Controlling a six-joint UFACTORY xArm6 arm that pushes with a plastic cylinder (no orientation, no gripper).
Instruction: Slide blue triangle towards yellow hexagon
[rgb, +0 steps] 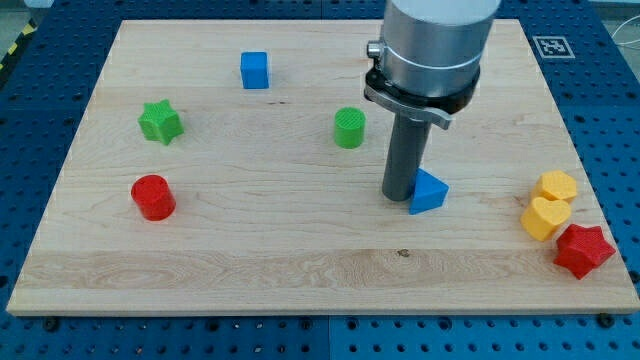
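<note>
On a pale wooden board set over a blue pegboard, blocks lie scattered. At the far left a green star sits on the board, with a red cylinder nearer the view's bottom, just below it. Farther back, toward the view's top, rests a blue cube, well apart from both. Near the middle stands a green cylinder, alone.

Right of centre the arm comes down from the view's top, its dark rod ending at my tip, which rests on the board touching the left side of the blue triangle (the rod hides part of that block's left edge). The arm carries no hand or jaws, so nothing is grasped; the tip merely presses beside the triangle.

The triangle lies right of centre, well apart from the cluster at the right edge. There, two yellow blocks sit touching: a yellow hexagon farther back and a second yellow block nearer, its shape hard to tell. A red star sits just beside them, at the near right corner.
</note>
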